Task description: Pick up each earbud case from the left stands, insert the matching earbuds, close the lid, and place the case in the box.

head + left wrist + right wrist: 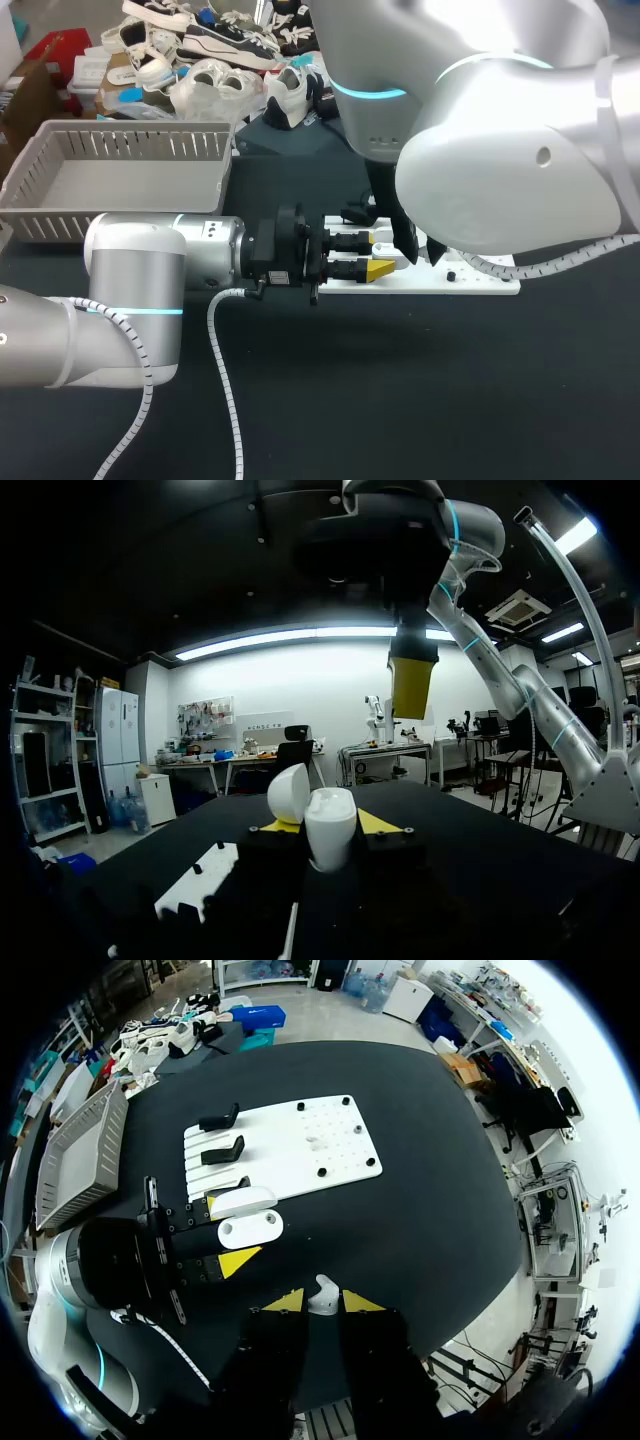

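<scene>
A white earbud case (328, 828) stands upright between the yellow-tipped fingers of my left gripper (326, 825), which is shut on it. Its lid (289, 792) is hinged open. From the right wrist view the open case (250, 1228) and its lid (242, 1202) lie to the upper left of my right gripper (322, 1302), which is shut on a small white earbud (322, 1293). In the left wrist view, one yellow fingertip (412, 687) of that gripper hangs above the case. In the head view, my left gripper (378, 255) is level over the white board's left end, while my right arm hides most of my right gripper (405, 240).
The white board (330, 1150) carries two black stands (222, 1135) at its left end and small black pegs. A grey slatted basket (60, 200) sits at the back left of the black table. A white cable (228, 380) trails from my left arm.
</scene>
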Available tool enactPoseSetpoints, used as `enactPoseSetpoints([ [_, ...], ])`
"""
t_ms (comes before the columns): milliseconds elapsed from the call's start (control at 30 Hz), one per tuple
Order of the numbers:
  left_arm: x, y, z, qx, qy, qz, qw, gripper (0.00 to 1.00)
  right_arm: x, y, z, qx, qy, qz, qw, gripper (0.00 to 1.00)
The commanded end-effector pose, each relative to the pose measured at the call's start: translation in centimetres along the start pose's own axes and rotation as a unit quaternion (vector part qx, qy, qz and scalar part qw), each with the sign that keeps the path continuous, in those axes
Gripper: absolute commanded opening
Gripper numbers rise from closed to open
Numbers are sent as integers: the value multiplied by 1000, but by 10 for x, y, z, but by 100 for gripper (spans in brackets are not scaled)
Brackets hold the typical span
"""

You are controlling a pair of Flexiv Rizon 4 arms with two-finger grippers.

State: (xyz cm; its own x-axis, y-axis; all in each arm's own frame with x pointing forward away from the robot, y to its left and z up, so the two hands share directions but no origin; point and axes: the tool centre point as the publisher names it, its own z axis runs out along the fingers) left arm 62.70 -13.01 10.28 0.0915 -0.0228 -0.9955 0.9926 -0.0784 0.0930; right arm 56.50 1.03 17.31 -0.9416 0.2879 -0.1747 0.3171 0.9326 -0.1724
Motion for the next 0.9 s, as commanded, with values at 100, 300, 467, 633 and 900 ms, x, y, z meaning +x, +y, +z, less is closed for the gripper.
enactPoseSetpoints([
  [100, 1, 0, 0, 0, -1, 1, 1000, 0, -2, 3, -1, 5, 2, 0, 1000, 0],
  [300, 1, 0, 0, 0, -1, 1, 1000, 0, -2, 3, -1, 5, 2, 0, 1000, 0],
  [467, 1, 0, 0, 0, -1, 1, 1000, 0, -3, 5, -3, -15, 19, 53, 998, 0],
  [633, 1, 0, 0, 0, -1, 1, 1000, 0, -8, 2, -3, -14, 1, 111, 994, 0],
  [900, 1, 0, 0, 0, -1, 1, 1000, 0, -16, 16, -5, -9, -9, 118, 993, 0],
])
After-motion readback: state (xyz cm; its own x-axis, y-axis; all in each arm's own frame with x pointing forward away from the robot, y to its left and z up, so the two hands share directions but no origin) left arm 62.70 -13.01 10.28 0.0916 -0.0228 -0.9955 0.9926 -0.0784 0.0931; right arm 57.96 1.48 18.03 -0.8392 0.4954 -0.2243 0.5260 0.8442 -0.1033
